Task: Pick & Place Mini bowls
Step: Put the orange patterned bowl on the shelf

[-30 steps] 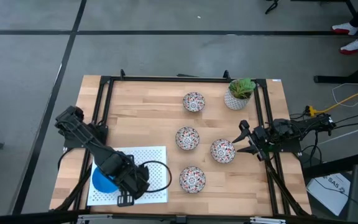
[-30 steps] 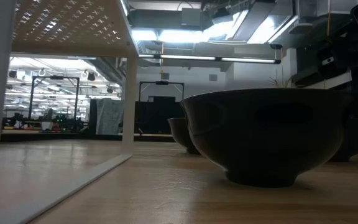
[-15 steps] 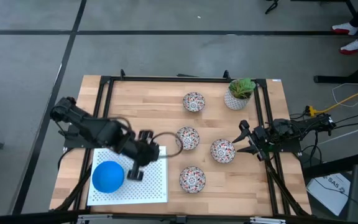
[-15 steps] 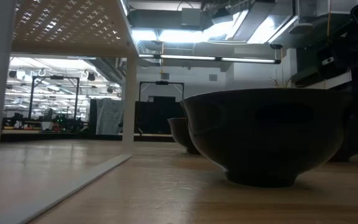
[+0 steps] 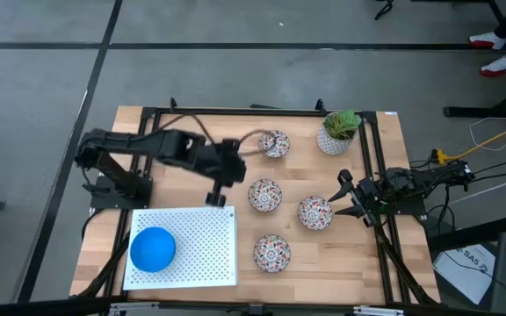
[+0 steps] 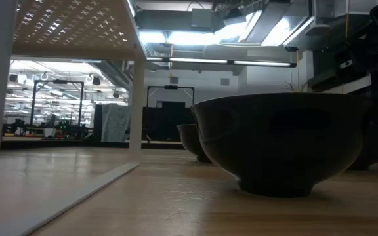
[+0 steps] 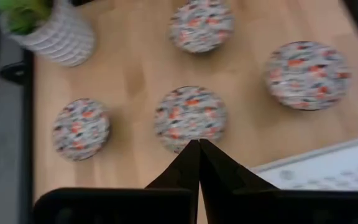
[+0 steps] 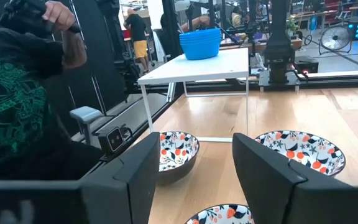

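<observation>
Plant pot (image 5: 336, 133), white stand (image 5: 202, 250), floral bowls (image 5: 264, 194)

Both arms are matte black, built of blocky jointed links. The left arm (image 5: 161, 147) trails a thin dark cable looping off its wrist over the desk (image 5: 191, 132). Its fingers (image 7: 199, 163) are black wedges tapering to points. The right arm (image 5: 393, 190) carries black cabling; its fingers (image 8: 263, 169) are broad, flat-faced black slabs.

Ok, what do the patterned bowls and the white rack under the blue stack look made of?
Patterned bowls: probably glazed ceramic, glossy rim and printed floral inside. White rack: likely painted metal, thin perforated top on slim legs. Blue stack: smooth and matte-looking; plastic or ceramic, can't tell.
</observation>
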`<state>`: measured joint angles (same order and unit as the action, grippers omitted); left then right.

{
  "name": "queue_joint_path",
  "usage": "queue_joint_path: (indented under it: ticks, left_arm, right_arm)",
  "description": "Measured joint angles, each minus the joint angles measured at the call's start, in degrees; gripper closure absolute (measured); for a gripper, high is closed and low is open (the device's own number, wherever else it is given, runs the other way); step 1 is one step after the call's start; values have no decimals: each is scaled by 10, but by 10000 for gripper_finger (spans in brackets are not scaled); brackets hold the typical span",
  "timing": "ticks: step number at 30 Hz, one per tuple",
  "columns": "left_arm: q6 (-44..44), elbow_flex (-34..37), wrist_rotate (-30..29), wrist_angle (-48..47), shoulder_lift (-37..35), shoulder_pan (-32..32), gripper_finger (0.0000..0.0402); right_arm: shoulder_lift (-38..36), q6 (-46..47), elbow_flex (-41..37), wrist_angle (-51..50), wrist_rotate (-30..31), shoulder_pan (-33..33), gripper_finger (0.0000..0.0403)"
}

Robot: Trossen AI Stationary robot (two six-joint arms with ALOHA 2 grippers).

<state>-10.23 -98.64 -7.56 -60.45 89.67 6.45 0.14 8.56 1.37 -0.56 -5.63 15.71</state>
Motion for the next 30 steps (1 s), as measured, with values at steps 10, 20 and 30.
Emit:
queue_joint_path:
  ticks: [10,20,30]
  left_arm:
    - [-27,0,2,56,0,-125,400]
    - [-39,0,101,167,1,-205,399]
    - [-40,0,103,169,24,-223,398]
  right_arm:
    - [0,0,0,0,0,0,202]
    - [0,0,0,0,0,0,202]
    - [0,0,0,0,0,0,202]
